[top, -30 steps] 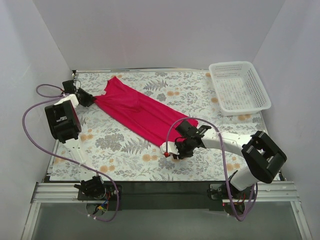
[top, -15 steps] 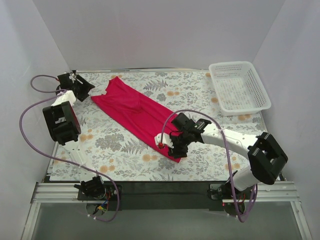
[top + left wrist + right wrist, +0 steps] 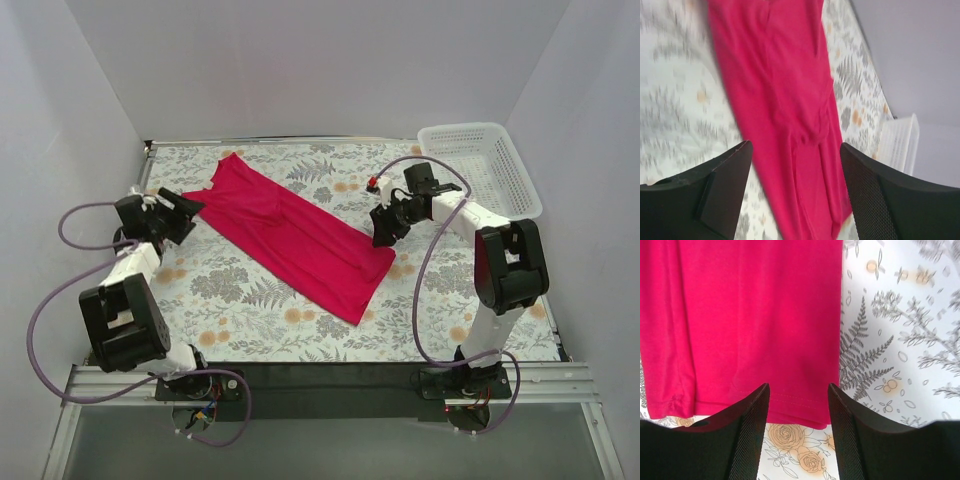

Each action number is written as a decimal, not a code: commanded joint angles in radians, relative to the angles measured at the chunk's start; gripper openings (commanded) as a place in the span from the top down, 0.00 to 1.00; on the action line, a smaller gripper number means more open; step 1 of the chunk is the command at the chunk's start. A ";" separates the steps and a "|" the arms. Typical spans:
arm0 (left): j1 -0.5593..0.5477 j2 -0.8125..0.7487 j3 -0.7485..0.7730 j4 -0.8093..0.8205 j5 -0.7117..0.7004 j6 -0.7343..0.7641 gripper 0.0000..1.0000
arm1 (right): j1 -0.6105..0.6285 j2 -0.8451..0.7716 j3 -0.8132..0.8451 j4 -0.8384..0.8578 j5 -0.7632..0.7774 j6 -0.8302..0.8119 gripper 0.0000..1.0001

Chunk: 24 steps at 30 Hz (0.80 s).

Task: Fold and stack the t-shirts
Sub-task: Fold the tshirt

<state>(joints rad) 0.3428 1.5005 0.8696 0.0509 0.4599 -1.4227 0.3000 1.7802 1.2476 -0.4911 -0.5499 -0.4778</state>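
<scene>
Here the t-shirt lies on the flowered table as a long, narrow band, running aslant from the far left toward the near middle. It is flat and touches neither arm. The left gripper hovers just beside the band's far, neck end, with its jaws spread and nothing between them. The right gripper hangs beside the band's right long edge, close to the white basket. Its jaws are likewise spread and empty. Its wrist view looks down on the stitched hem and one square corner of the cloth.

The step in hand appears to be the crosswise fold, which shortens the band into a compact packet. To do it well, each gripper should probably pinch all the layers at a corner of the same short end, not the top layer alone. The two should then lift only a little and carry that end over evenly, so that the edges meet square. Letting go before the cloth lies flat would likely leave a skewed, wrinkled fold, since the fabric is soft.
</scene>
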 commanded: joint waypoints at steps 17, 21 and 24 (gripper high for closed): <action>-0.286 -0.415 -0.509 -0.029 0.036 -0.307 0.38 | -0.062 0.114 -0.050 0.022 0.054 0.038 0.57; -0.456 -0.396 -0.518 -0.019 -0.035 -0.439 0.39 | -0.075 0.108 -0.074 0.032 0.061 0.044 0.59; -0.592 -0.388 -0.527 0.016 -0.108 -0.522 0.41 | -0.079 0.107 -0.092 0.037 0.054 0.050 0.61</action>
<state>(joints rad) -0.1688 1.1110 0.3569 0.0406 0.4438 -1.8160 0.2295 1.8862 1.1927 -0.4477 -0.5224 -0.4370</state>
